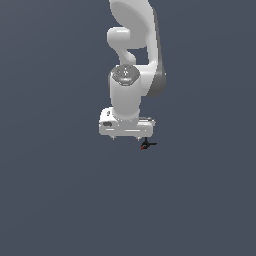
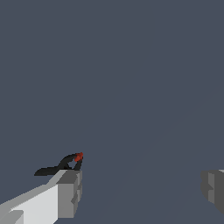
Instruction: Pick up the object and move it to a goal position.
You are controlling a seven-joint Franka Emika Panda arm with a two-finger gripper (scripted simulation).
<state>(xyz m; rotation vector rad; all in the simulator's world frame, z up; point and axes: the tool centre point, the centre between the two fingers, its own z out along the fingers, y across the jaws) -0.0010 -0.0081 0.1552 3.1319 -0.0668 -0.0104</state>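
The hand (image 2: 140,192) hangs wide open, the object (image 2: 65,164) just outside one finger (image 2: 68,192); it should shift sideways to centre the object before closing.

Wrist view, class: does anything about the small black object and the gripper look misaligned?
Yes. The black object sits by one fingertip, outside the gap of the open gripper, not centred between the fingers. In the exterior view it lies off to the exterior view's right.

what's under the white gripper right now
A tiny black object with a red spot sits just below the gripper, off toward the exterior view's right. In the wrist view it peeks past one finger, partly covered. Otherwise only plain grey ground.
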